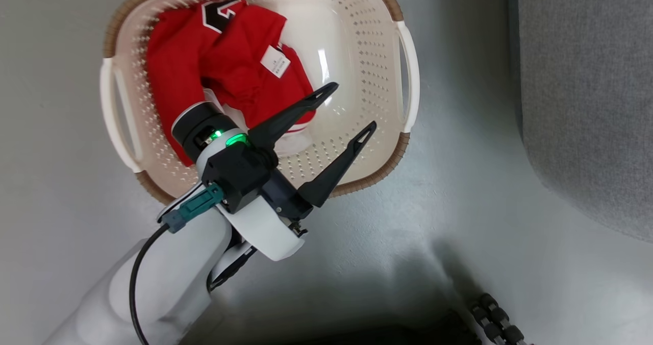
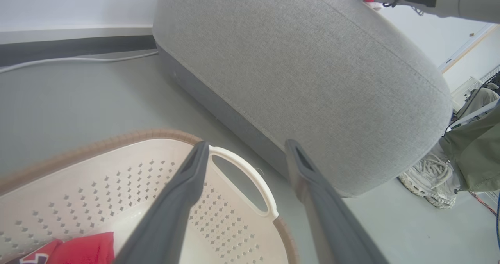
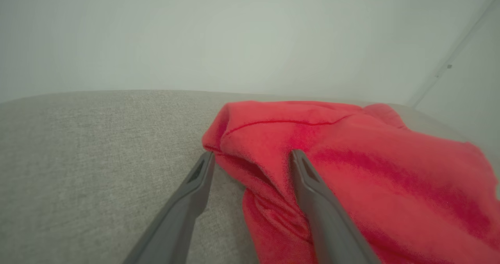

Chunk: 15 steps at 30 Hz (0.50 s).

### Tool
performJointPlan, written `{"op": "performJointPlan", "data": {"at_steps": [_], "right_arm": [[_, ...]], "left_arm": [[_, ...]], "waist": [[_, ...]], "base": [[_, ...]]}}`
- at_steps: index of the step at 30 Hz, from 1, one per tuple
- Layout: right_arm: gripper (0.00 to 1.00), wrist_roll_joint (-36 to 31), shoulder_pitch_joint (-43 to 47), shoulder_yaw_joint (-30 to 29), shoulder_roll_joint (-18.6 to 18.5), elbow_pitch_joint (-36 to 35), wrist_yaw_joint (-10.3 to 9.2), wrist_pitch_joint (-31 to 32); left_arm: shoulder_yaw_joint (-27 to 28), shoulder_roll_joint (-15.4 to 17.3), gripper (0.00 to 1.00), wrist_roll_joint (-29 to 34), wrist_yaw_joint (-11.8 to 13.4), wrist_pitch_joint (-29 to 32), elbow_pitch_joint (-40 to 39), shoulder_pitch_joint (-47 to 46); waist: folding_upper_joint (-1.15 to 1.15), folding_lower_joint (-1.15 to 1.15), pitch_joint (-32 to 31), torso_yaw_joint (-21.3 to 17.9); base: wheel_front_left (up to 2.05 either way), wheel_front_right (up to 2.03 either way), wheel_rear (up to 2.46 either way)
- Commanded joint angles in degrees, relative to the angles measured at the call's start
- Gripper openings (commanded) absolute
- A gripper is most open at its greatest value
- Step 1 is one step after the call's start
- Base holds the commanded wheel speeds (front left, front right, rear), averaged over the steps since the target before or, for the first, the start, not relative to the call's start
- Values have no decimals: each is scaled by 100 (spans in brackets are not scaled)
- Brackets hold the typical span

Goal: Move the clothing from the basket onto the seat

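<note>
Your R hand (image 3: pixel 252 155) stands wide over the seat (image 3: pixel 97 158), w/ a fold of one red garment (image 3: pixel 371 170) lying btwn its fingers. Lift straight off so nothing snags. L hand (image 1: pixel 353 105) is wide too, empty, above the basket (image 1: pixel 390 8). More clothing (image 1: pixel 224 64) sits in its L side; aim for the bunched middle, not the white tag (image 1: pixel 275 62). Head view gives you the pile's layout. R wrist view gives the drop on the seat. L wrist view adds a person's shoe (image 2: pixel 429 178) near the seat's base.
</note>
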Motion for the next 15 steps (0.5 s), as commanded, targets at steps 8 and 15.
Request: {"op": "performJointPlan", "data": {"at_steps": [8,15], "right_arm": [[100,1129,1721,811,-257,-1139,9,-25],[100,1629,2564,1250,-287,-1788,9,-25]], "left_arm": [[299,-331,100,-31,-23,-28,85,79],[646,-524,100,-76,-23,-28,301,363]], "waist": [[0,0,-902,381],[0,0,-1622,561]], "base": [[0,0,0],[0,0,0]]}}
